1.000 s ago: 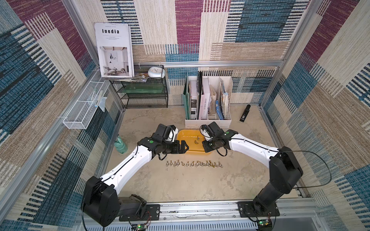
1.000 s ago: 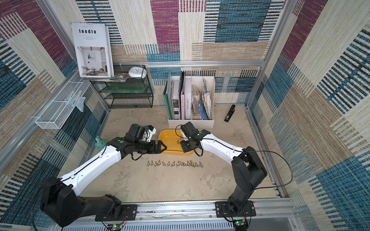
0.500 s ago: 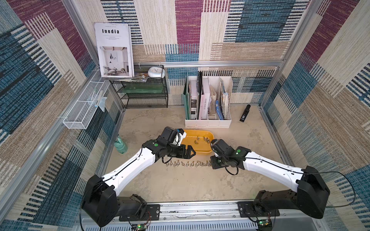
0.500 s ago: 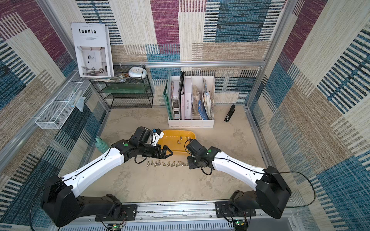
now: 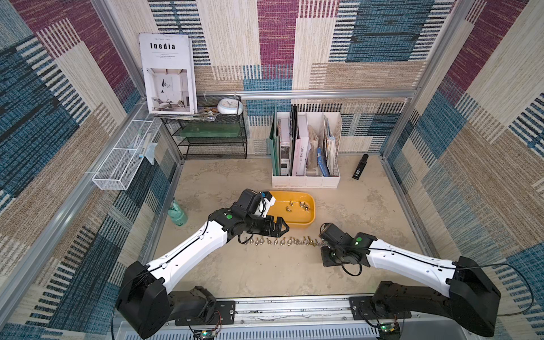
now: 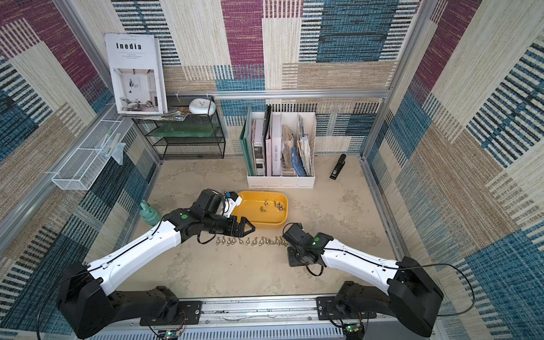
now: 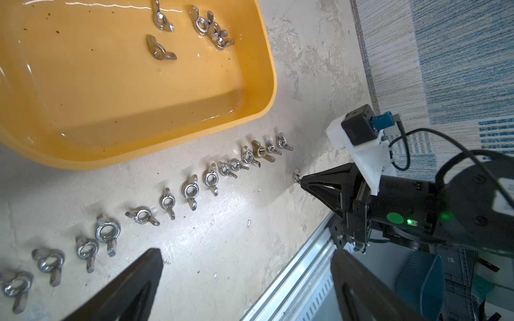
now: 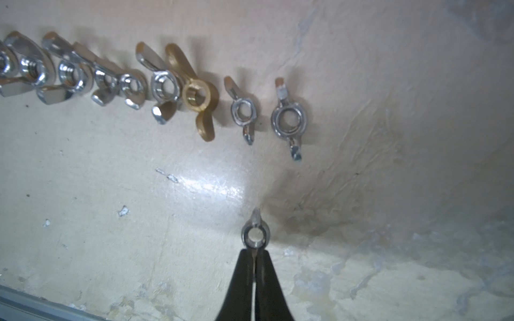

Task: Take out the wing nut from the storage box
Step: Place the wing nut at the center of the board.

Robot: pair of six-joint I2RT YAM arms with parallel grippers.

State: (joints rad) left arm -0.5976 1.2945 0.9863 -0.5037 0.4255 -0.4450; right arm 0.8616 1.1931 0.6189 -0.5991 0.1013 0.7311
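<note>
Right gripper (image 8: 254, 251): jaws pressed together on one wing of a silver wing nut (image 8: 254, 236), with the nut's ring projecting beyond the fingertips. Whether the nut touches the table (image 5: 265, 273) cannot be determined. The held nut sits just off the robot's-right end of the row of wing nuts (image 7: 192, 190), apart from the last nut. A brass nut (image 8: 196, 97) lies third from that end. One second earlier this gripper was over the storage box (image 5: 297, 222). It has since travelled out toward the base and now stands at the end of the row.

Left gripper (image 7: 246, 251): jaws spread wide, holding nothing, positioned above the row beside the box's near wall. It has shifted from the box's left corner toward the middle of that wall.

The storage box has not moved. It stands in front of the file holder (image 5: 306, 181). A few remaining wing nuts (image 7: 161, 51) lie on its floor.
</note>
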